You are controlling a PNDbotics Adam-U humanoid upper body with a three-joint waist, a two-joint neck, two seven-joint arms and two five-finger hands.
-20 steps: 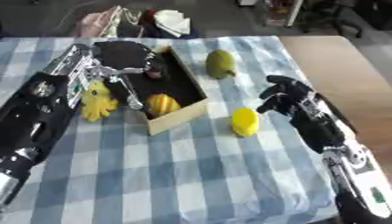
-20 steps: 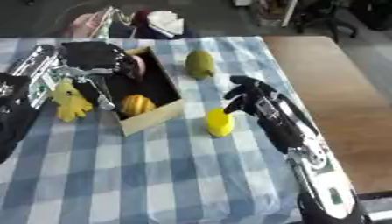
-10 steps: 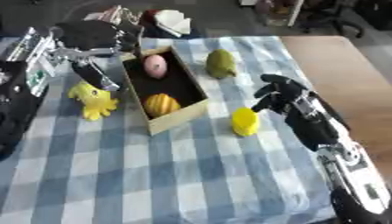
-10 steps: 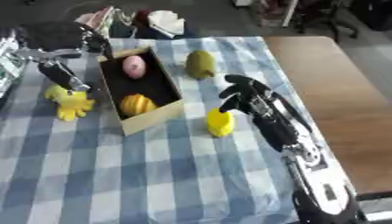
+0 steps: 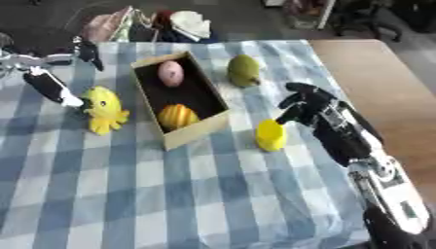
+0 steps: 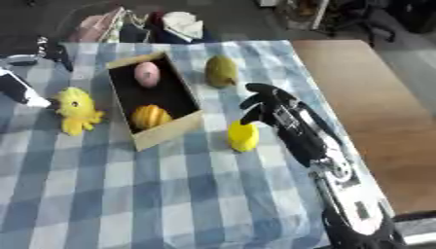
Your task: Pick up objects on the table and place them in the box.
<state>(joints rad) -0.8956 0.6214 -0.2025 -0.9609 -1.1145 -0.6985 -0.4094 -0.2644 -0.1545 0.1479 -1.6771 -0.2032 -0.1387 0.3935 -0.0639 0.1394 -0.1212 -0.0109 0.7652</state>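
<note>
An open cardboard box lies on the blue checked cloth and holds a pink egg-shaped thing and an orange striped toy croissant. A yellow soft toy lies just left of the box. A green-yellow pear-like fruit sits to the box's right, and a small yellow object stands nearer the front. My right hand hovers just above and to the right of that yellow object, fingers relaxed, holding nothing. At the far left edge my left hand is empty with its fingers extended.
Bags and folded cloths are piled beyond the table's far edge. A bare wooden tabletop runs along the right of the checked cloth, whose near half carries no objects.
My left hand has pulled back from over the box to the far left, uncovering the pink thing inside. The right hand has barely moved. The view has barely shifted.
</note>
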